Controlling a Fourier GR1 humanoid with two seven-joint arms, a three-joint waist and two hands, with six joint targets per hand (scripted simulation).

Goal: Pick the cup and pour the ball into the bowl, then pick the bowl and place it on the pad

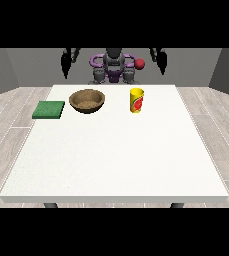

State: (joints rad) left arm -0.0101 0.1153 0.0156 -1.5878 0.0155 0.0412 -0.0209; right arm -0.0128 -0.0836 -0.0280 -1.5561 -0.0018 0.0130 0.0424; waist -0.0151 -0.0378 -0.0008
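A yellow cup [137, 100] with a red mark stands upright on the white table [116, 155], right of centre at the far side. The ball is beside the robot's torso; I cannot see inside the cup. A brown bowl [87, 100] sits left of the cup, and a flat green pad [49, 110] lies further left near the table's left edge. The hand at the view's left [65, 64] hangs beside the robot, above and behind the table's far edge. The hand at the view's right [162, 62] hangs likewise. Both are far from the cup and the bowl and hold nothing.
The robot's torso [114, 67] stands behind the table's far edge, with the red ball [139, 63] at its side. Wooden floor surrounds the table. The near half of the table stretches towards the camera.
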